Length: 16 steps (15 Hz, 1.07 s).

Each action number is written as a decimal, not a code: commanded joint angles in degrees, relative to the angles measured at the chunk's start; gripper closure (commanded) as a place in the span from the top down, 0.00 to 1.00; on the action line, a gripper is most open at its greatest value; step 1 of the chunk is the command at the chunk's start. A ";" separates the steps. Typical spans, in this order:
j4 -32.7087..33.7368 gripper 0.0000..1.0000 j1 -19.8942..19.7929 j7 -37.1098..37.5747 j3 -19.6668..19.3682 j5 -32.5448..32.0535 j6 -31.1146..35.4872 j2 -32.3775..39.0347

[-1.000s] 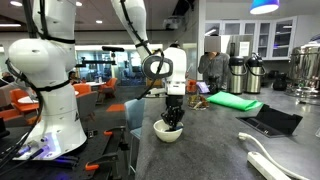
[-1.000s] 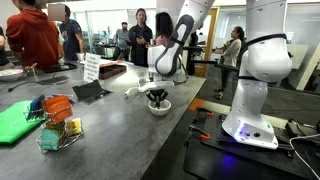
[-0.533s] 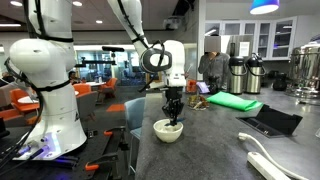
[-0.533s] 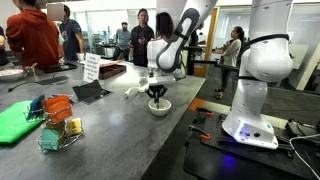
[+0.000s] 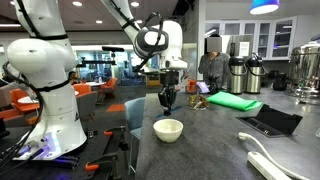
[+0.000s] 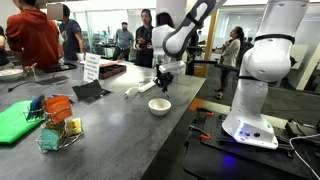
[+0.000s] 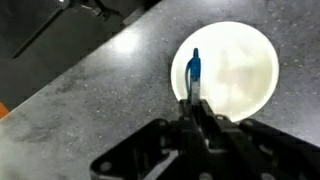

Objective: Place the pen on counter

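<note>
My gripper (image 5: 167,100) hangs well above the white bowl (image 5: 168,129) on the dark grey counter (image 5: 215,140). It is shut on the thin blue pen (image 7: 194,70), which sticks out from between the fingers (image 7: 192,108) in the wrist view, over the left side of the bowl (image 7: 235,70). In both exterior views the pen is hard to make out. The gripper (image 6: 163,80) is also above the bowl (image 6: 159,106) there, and the bowl looks empty.
A white power strip (image 5: 268,160) and a dark tablet (image 5: 268,121) lie on the counter, with a green cloth (image 5: 233,101) and steel urns (image 5: 245,72) behind. A wire basket (image 6: 57,131) and the white base of my arm stand nearby. People stand in the background.
The gripper has risen from inside the bowl to well above it, carrying the pen up with it. The bowl has stayed in place.
</note>
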 commanded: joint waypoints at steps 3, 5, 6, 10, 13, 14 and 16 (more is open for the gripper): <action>0.33 0.03 -7.01 -10.19 -0.12 -0.45 -2.71 -1.93; 0.45 0.03 -9.04 -14.35 -1.02 -0.36 -0.45 -0.76; 0.29 0.03 -9.80 -16.90 -1.46 0.40 0.82 -0.47; 0.31 0.03 -11.69 -25.30 -3.16 2.45 6.06 2.91; 0.59 0.03 -11.86 -30.11 -3.66 6.07 9.16 6.64; 0.67 0.03 -11.90 -31.10 -3.69 7.10 9.84 7.68; 0.79 0.03 -12.10 -32.61 -3.79 8.92 11.40 9.76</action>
